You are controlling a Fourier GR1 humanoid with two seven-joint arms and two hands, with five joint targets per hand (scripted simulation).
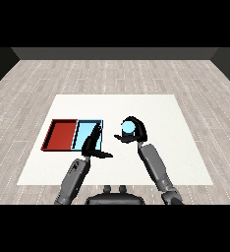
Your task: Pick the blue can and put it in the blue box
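Wide white desk point(151, 106) fills the middle of the head view, and on its left side sit the two trays, the red tray point(61, 134) touching the blue tray point(87, 129), which is the goal. The left hand point(93, 143) hangs over the blue tray's near edge, fingers straight and apart, holding nothing. Over to the right hand point(135, 132): its fingers and thumb are curled round the blue can point(128, 128), which sits to the right of the blue tray, not in it yet. Whether the can is lifted off the desk, I cannot tell.

The can looks upright, long axis vertical, its pale round top facing the camera. I judge it light and stiff, with a smooth, likely slippery wall, so a wrap round the middle of its side, as here, suits it best.
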